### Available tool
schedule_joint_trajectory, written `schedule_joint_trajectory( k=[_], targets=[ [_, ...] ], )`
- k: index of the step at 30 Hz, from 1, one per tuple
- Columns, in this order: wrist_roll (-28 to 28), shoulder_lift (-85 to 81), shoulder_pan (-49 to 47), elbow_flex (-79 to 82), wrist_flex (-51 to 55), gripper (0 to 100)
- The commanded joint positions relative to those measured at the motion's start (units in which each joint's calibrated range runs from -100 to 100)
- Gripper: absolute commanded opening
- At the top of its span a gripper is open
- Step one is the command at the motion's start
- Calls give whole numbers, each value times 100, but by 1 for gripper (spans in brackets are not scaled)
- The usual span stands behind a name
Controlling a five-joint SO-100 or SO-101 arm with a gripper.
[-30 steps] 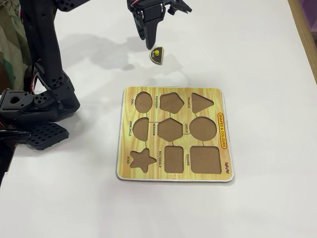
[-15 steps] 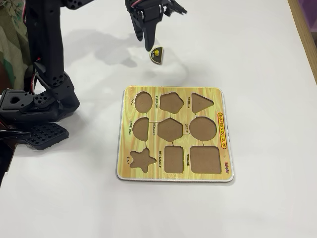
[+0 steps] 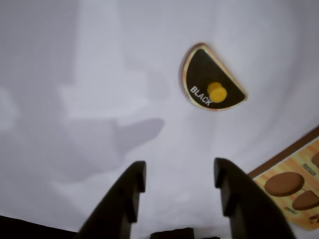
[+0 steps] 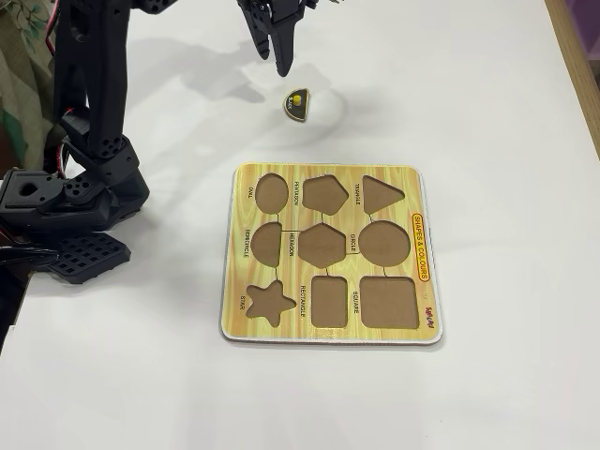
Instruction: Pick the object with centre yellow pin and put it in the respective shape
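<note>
Wrist view: the hand (image 3: 177, 181) is partly open and holds nothing. The black half-circle piece (image 3: 212, 79) with the yellow knob lies on the white table (image 4: 487, 112), near the puzzle board (image 4: 330, 255). Its semicircle hole (image 4: 266, 245) is empty, so picking up and placing are both left to do.

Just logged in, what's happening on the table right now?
The arm's claw is open and empty, held above the white table. The black semicircle piece with the yellow knob lies on the table beyond the puzzle board, untouched. All of the board's cut-outs are empty, including the semicircle slot.
</note>
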Motion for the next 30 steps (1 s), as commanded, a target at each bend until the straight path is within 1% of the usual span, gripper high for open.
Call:
schedule_joint_trajectory(
  k=[1, 11, 18, 21, 26, 30],
  targets=[
    [44, -98, -37, -252, 13, 16],
    [55, -73, 207, -144, 56, 16],
    [60, -73, 657, -144, 56, 16],
    [212, -73, 793, -144, -21, 16],
    [238, 211, 715, -288, -47, 16],
    [243, 555, 627, -692, -39, 16]
  ],
)
